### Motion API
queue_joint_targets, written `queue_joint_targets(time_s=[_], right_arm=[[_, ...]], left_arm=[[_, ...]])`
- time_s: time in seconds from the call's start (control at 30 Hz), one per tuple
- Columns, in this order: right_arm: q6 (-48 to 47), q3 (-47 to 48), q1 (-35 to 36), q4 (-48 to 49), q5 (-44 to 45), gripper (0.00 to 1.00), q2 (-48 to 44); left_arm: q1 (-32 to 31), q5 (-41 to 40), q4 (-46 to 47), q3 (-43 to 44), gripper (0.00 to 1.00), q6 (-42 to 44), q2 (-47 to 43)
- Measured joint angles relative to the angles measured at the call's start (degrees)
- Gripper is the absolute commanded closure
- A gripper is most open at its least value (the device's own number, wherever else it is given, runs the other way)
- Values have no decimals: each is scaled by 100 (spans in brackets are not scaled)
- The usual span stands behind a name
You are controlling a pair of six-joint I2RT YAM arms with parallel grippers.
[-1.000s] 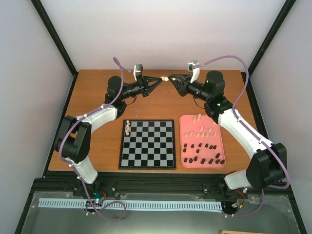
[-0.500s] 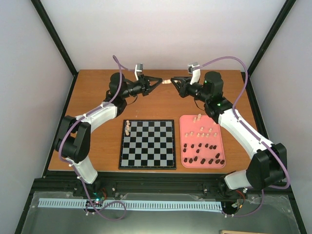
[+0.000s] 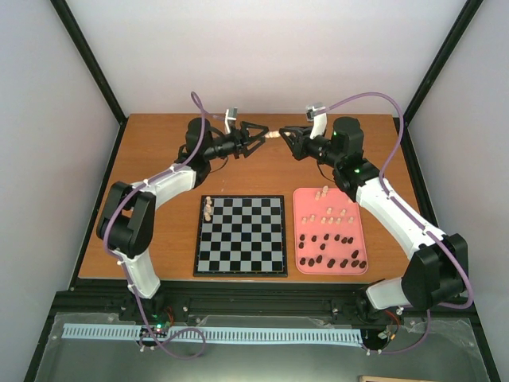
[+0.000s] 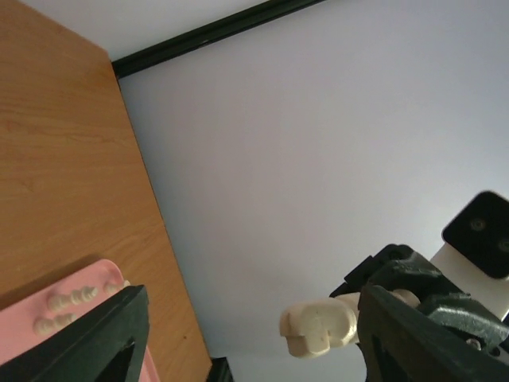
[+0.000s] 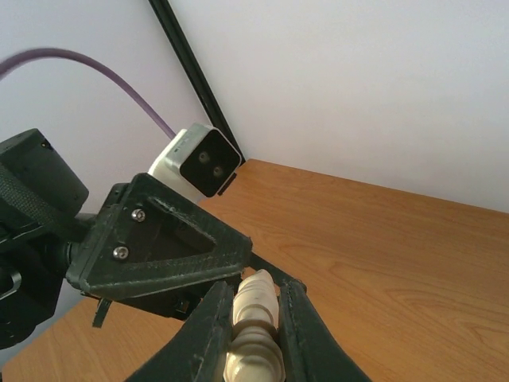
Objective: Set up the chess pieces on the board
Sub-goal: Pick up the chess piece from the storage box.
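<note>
The left arm point(image 3: 171, 181) reaches out high over the surface point(image 3: 143, 143) toward the far edge, its wrist turned sideways so the left pincer point(image 3: 261, 137) faces right. That pincer is spread wide, holding nothing. A cream piece point(image 4: 318, 328) lies between its fingers point(image 4: 103, 338) in mid-air, well above the wood and closer to one finger than the other. The piece is lying flat, its blunt end sticking out of the right pincer point(image 5: 254, 318), which is clamped along its body. The right arm point(image 3: 390, 208) mirrors the left, stretched to the far side with its wrist turned left. The piece looks light, hard and smooth, so it will likely twist or slip if pinched at the rounded tip. The exposed stem just behind the blunt end seems the best hold. A few cream pieces point(image 3: 208, 208) stand on the board point(image 3: 241, 236), the rest in the tray point(image 3: 301, 199).
</note>
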Motion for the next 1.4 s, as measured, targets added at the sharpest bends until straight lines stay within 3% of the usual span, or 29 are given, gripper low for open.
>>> queue_joint_targets(time_s=[0.37,0.67,1.13,1.4], right_arm=[[2,0,0,24,-92,97,0],[2,31,0,140,-127,97,7],[7,96,0,243,-153,97,260],[26,127,4,289,-166,97,313]], left_arm=[[0,76,555,-9,22,-719,83],[-4,79,1095,-284,43,-1447,48],[-94,61,1668,-389,50,-2153,48],[-94,9,1659,-391,60,-2173,48]])
